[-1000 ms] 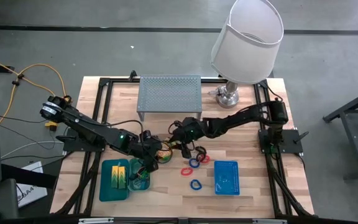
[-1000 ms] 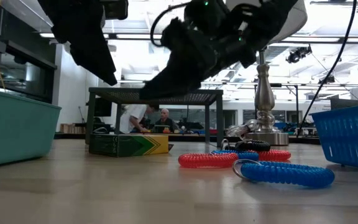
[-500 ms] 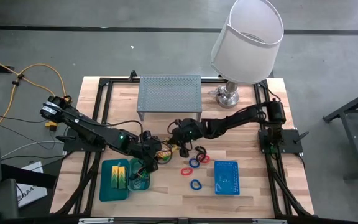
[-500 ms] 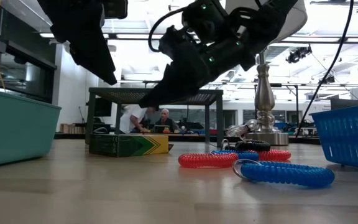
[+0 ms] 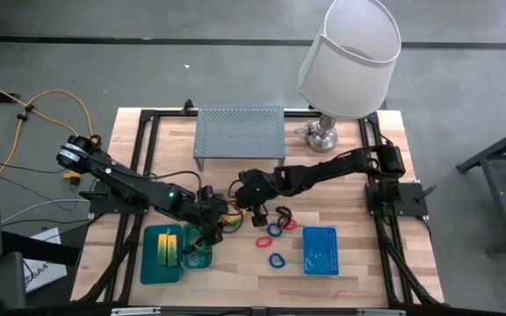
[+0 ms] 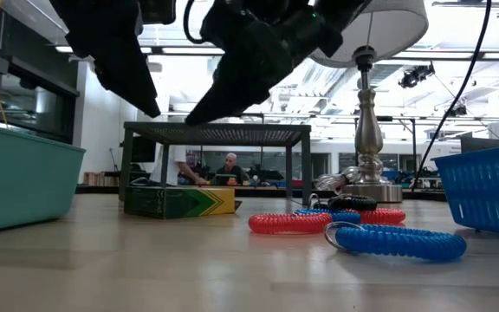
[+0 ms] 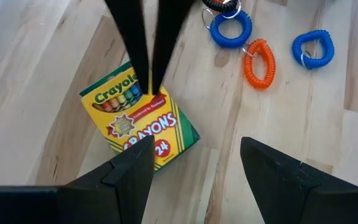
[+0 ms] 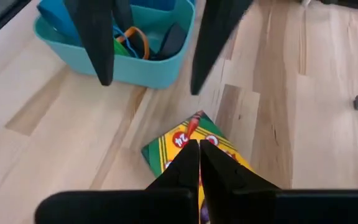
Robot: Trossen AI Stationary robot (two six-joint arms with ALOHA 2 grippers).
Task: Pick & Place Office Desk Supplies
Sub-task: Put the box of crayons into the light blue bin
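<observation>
Roughly at the middle of the wooden desk (image 5: 358,254), between the grey perforated metal riser shelf (image 5: 240,133) at 12 o'clock and the teal plastic trays (image 5: 146,254) at 7 o'clock, both arms converge on one thing. The white-shaded lamp (image 5: 350,57) stands at 1 o'clock and the blue mesh basket (image 5: 307,250) at 5 o'clock.

The small yellow-green crayon box (image 7: 145,127) lies flat on the desk, held by nothing. The red, blue and black coil loops (image 5: 275,230) lie scattered at 3 o'clock of it.

The right end effector (image 8: 199,163) hangs directly above the box with its fingers pinched together on nothing; the low view shows its tip well clear of the box. The left end effector (image 7: 194,168) hovers over the box too, partly open and empty.

Likely trouble comes from crowding. With shut fingers the right arm cannot take the box; descending so would only push it or tip it. If it spreads and drops while the left end effector sits this close, the two could knock together or shove the box towards the tray wall. A corner grip on the glossy carton could also slip.
</observation>
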